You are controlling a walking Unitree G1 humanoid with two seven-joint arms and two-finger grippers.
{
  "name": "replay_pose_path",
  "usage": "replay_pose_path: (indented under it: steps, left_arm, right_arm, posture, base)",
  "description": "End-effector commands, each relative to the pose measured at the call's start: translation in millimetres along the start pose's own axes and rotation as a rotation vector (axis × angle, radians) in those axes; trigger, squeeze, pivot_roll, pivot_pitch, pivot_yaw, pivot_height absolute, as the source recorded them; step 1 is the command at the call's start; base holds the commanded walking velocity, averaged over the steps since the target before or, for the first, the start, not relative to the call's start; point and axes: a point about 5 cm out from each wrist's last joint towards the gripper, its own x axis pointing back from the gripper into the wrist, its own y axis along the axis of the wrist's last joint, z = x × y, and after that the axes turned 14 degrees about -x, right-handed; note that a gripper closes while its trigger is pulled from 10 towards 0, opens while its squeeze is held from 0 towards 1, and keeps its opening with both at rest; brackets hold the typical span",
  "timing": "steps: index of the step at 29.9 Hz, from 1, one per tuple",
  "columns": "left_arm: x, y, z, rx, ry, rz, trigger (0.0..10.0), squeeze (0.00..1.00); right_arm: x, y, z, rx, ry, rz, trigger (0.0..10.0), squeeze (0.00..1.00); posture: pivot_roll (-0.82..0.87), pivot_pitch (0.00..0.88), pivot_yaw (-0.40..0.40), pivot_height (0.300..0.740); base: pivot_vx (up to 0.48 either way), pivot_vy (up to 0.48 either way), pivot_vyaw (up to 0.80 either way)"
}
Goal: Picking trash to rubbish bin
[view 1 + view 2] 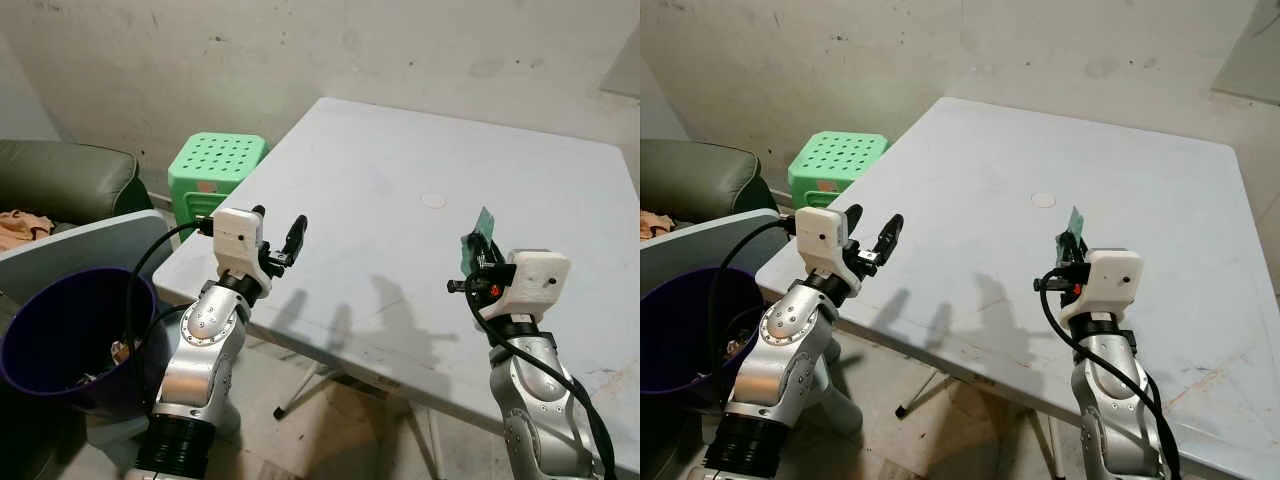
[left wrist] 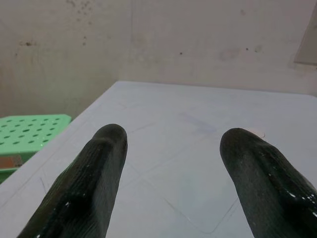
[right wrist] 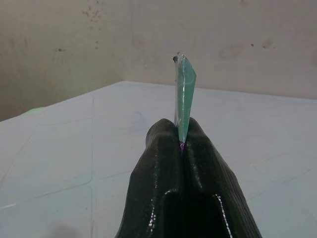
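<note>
**Where everything is sitting**

The table (image 1: 400,200) is standing in front of the robot, and the wall (image 1: 300,50) is standing behind the table. A small round disc (image 1: 434,200) is lying on the table. The stool (image 1: 217,165) is sitting by the table's left side. The rubbish bin (image 1: 70,340) is sitting to the left, nearer the robot. The sofa (image 1: 60,180) is sitting behind the bin.
</note>
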Motion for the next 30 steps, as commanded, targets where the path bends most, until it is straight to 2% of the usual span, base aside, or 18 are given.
replay_pose_path:
  steps: [1, 6, 11, 22, 30]
  left_arm:
    - [-1.8, 3.1, 5.0, -0.001, 0.013, -0.017, 10.0, 0.00]
    - [3.6, 1.8, 13.5, 0.010, 0.062, -0.039, 10.0, 0.00]
    - [7.3, -2.2, 12.1, 0.029, 0.064, -0.028, 10.0, 0.00]
    - [5.7, 0.1, 16.4, 0.028, 0.077, -0.034, 10.0, 0.00]
    - [2.2, 0.2, 15.5, 0.031, 0.068, -0.031, 10.0, 0.00]
  right_arm:
    - [0.9, 5.5, -0.4, 0.008, 0.001, -0.025, 10.0, 0.00]
    - [3.8, 6.3, 2.8, 0.028, 0.007, -0.044, 10.0, 0.00]
    - [6.8, 6.1, 3.8, 0.030, 0.009, -0.044, 10.0, 0.00]
    - [4.6, 1.6, 3.9, 0.051, 0.005, -0.021, 10.0, 0.00]
    - [4.6, 1.0, 2.0, 0.059, -0.014, -0.015, 10.0, 0.00]
  posture:
    - [-0.06, 0.009, 0.005, 0.740]
    - [-0.06, 0.012, 0.009, 0.740]
    - [-0.06, 0.016, 0.013, 0.740]
    - [-0.05, 0.015, 0.010, 0.740]
    - [-0.06, 0.010, 0.024, 0.740]
  base:
    - [0.000, 0.000, 0.00]
    - [0.000, 0.000, 0.00]
    - [0.000, 0.000, 0.00]
    - [0.000, 0.000, 0.00]
    - [0.000, 0.000, 0.69]
